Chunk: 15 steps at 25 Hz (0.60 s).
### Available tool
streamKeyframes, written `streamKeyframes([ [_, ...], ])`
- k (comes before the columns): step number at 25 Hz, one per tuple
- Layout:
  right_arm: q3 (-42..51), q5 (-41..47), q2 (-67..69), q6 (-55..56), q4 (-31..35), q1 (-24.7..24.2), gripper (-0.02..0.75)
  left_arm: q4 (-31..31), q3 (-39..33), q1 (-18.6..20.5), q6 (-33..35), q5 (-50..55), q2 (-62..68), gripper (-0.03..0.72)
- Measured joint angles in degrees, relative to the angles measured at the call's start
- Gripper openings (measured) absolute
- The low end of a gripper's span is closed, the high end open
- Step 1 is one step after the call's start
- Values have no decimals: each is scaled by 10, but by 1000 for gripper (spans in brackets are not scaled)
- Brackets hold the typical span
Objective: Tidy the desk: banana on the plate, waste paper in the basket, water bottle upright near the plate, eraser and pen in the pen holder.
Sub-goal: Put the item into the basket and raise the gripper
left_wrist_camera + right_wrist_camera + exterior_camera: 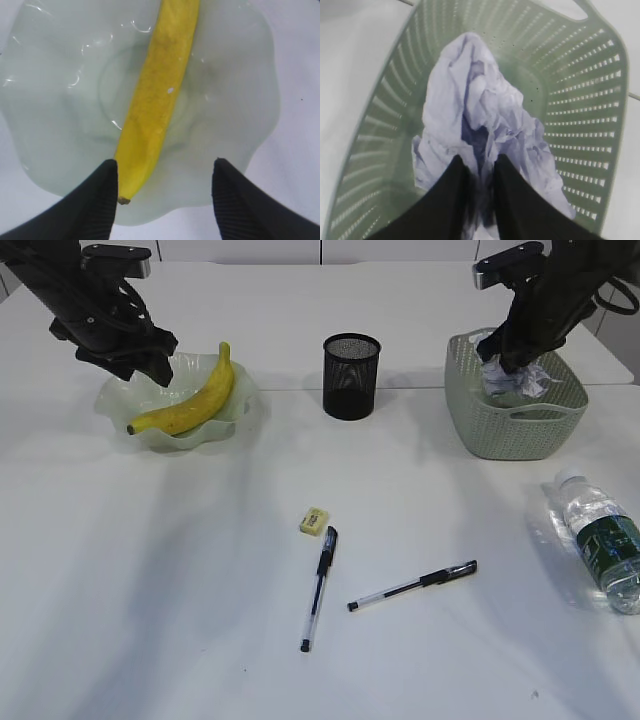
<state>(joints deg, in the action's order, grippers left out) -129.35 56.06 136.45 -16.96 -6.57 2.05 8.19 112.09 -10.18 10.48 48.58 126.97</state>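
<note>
The banana point(190, 400) point(160, 90) lies in the pale green plate point(120, 405) point(230, 100). My left gripper point(150, 365) point(165, 167) hangs open just above the banana's near tip and holds nothing. My right gripper point(500, 365) point(482, 160) is down in the basket point(510, 425) point(585, 100), its jaws slightly parted with a fold of the crumpled waste paper point(530, 380) point(470, 100) between them. The water bottle point(600, 540) lies on its side at the right. The eraser point(314, 521) and two pens point(320, 585) point(415, 585) lie on the desk in front of the pen holder point(351, 375).
The white desk point(150, 570) runs to a seam behind the containers. Plate, pen holder and basket stand in a row across the back; the bottle lies near the right edge.
</note>
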Motion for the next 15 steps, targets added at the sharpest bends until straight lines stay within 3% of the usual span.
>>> streamKeyframes([
  [4, 0, 1, 0, 42, 2, 0, 379, 0, 0, 0, 0, 0, 0, 420],
  [6, 0, 3, 0, 71, -1, 0, 452, 1, 0, 0, 0, 0, 0, 420],
  [15, -41, 100, 1, 146, -24, 0, 496, 3, 0, 0, 0, 1, 0, 420],
])
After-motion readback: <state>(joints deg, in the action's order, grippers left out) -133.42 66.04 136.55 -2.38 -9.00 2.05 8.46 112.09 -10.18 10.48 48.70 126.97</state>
